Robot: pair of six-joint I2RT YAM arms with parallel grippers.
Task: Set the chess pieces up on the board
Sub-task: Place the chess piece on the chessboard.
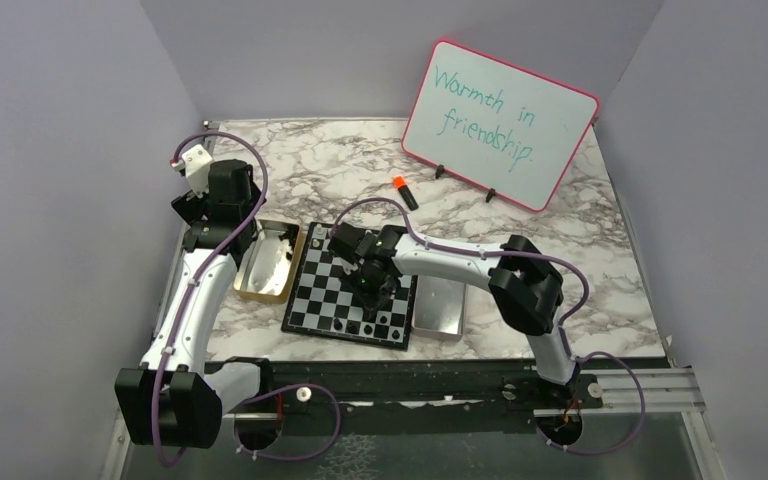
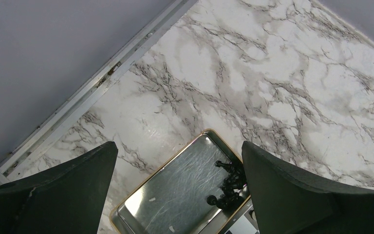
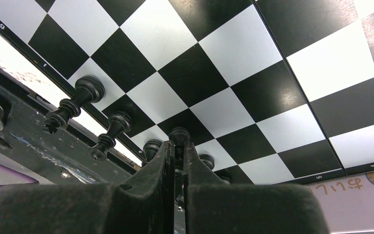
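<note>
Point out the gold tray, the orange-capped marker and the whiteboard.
gold tray (image 2: pixel 175 190): left wrist view, black pieces inside.
orange-capped marker (image 1: pixel 406 192): top view, black barrel.
whiteboard (image 1: pixel 500 125): top view, white face.

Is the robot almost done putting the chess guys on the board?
Not yet. Done: a few black pieces stand in a row along the board edge. In hand: the right fingers pinch another black piece at that row. Left to do: more black pieces lie in the gold tray below the open left fingers, and most squares are bare.
</note>
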